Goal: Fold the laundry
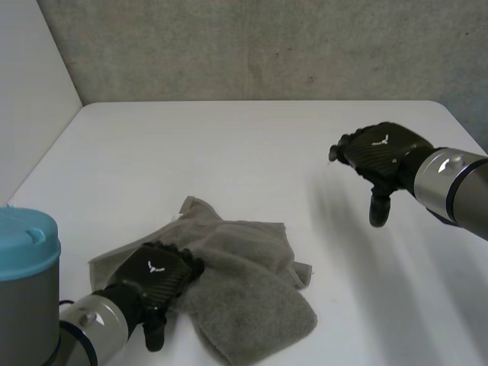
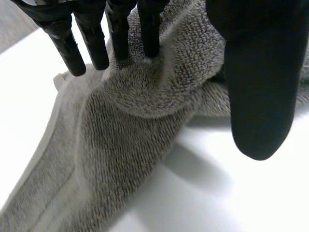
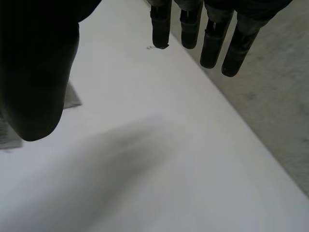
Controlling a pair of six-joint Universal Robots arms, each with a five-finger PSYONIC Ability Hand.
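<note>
A grey towel [image 1: 248,286] lies crumpled on the white table [image 1: 252,152], near its front edge and left of the middle. My left hand [image 1: 156,278] moves over the towel's left part. In the left wrist view its straight fingers [image 2: 91,46] touch a raised fold of the towel [image 2: 120,135], while the thumb [image 2: 260,96] stands apart over bare table; nothing is pinched. My right hand [image 1: 377,156] hovers above the table's right side, well clear of the towel. Its fingers [image 3: 212,46] and thumb [image 3: 34,72] are spread, with nothing in them.
A grey concrete wall [image 1: 267,46] runs along the table's far edge. The table's left edge slants away at the left. In the right wrist view the table's far edge [image 3: 231,108] shows, with the grey wall [image 3: 275,82] beyond it.
</note>
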